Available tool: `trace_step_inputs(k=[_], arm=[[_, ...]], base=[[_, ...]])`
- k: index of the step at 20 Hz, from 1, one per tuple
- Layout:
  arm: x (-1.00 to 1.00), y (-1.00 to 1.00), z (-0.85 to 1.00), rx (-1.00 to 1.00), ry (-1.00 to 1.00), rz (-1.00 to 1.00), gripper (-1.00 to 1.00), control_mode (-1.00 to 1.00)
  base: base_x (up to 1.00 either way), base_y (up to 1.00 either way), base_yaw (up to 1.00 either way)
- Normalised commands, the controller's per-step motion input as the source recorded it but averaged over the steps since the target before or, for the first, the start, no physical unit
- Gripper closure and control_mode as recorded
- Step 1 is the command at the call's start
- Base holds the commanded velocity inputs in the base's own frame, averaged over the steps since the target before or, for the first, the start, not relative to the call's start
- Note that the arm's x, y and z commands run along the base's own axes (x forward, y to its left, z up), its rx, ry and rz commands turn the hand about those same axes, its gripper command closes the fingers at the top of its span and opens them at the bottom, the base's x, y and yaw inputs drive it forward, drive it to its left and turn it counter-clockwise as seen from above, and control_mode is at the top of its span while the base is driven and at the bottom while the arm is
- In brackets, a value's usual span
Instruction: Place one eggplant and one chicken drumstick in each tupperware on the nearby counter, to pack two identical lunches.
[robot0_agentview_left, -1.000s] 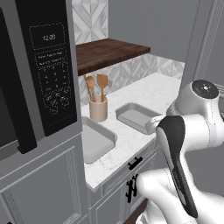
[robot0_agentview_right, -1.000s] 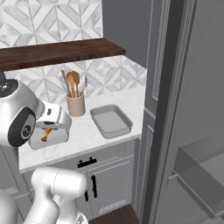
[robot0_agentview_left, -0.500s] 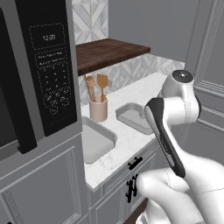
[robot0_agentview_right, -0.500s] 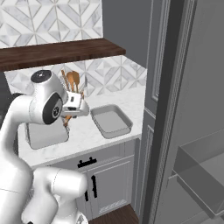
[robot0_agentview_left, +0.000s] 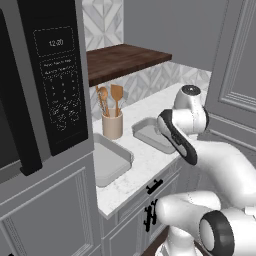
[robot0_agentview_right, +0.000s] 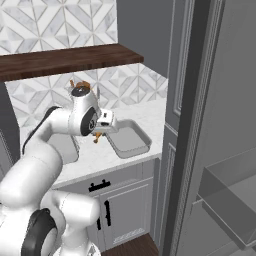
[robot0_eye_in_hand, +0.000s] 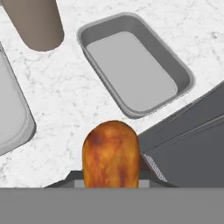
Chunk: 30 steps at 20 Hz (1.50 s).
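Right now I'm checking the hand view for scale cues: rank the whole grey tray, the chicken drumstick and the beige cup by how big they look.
1. Grey tray, largest.
2. Chicken drumstick.
3. Beige cup, cut off by the frame.
The drumstick sits nearest the camera, so its rank over the cup is unsure.

Counter (robot0_agentview_left: 150, 162) with two tupperware (robot0_eye_in_hand: 135, 70), cup (robot0_agentview_left: 112, 125)

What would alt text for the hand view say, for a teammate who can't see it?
A browned chicken drumstick held in the tool sits at bottom centre, above a white marbled counter. An empty grey tupperware lies ahead of it, a second one shows at the left edge, and a beige utensil cup stands top left.
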Motion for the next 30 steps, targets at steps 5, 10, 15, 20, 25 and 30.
trace_step_inputs(k=[5,10,15,20,25,30], arm=[[1.0,-0.15,-0.17,0.0,0.0,0.02,1.0,-1.0],[0.31,-0.02,-0.47,0.0,0.01,0.07,1.0,-1.0],[0.13,-0.06,-0.56,0.0,0.0,0.14,1.0,-1.0],[0.72,-0.26,-0.05,0.0,0.01,0.22,1.0,-1.0],[0.75,-0.17,-0.03,0.0,0.06,0.19,1.0,-1.0],[0.12,0.0,-0.5,0.0,0.02,0.12,1.0,-1.0]], base=[[0.0,0.0,0.0],[0.0,0.0,0.0],[0.0,0.0,0.0],[0.0,0.0,0.0],[0.0,0.0,0.0],[0.0,0.0,0.0]])
